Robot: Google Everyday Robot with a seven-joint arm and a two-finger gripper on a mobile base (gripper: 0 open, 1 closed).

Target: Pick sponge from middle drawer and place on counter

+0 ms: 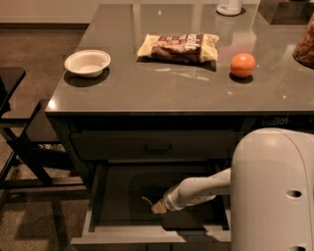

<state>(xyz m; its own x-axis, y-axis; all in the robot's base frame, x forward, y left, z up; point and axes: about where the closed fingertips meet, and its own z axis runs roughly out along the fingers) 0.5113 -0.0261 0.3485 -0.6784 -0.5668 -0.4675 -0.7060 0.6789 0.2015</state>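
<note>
The middle drawer (93, 215) stands pulled open below the counter (147, 93), with its dark floor showing. My gripper (158, 207) reaches down into the drawer from the right on a white forearm and hangs just over the floor near the middle. A small yellowish piece (157, 209) sits right at the gripper's tip; it is the gripper's own finger, with a dark patch just above it. I cannot tell whether the gripper holds anything.
On the counter are a white bowl (87, 62), a brown-and-yellow snack bag (179, 47), an orange fruit (243, 64) and a white container (229, 7) at the back. The upper drawer with a bar handle (158, 147) is shut. A dark chair (19, 142) stands at the left. My white body (274, 191) fills the lower right.
</note>
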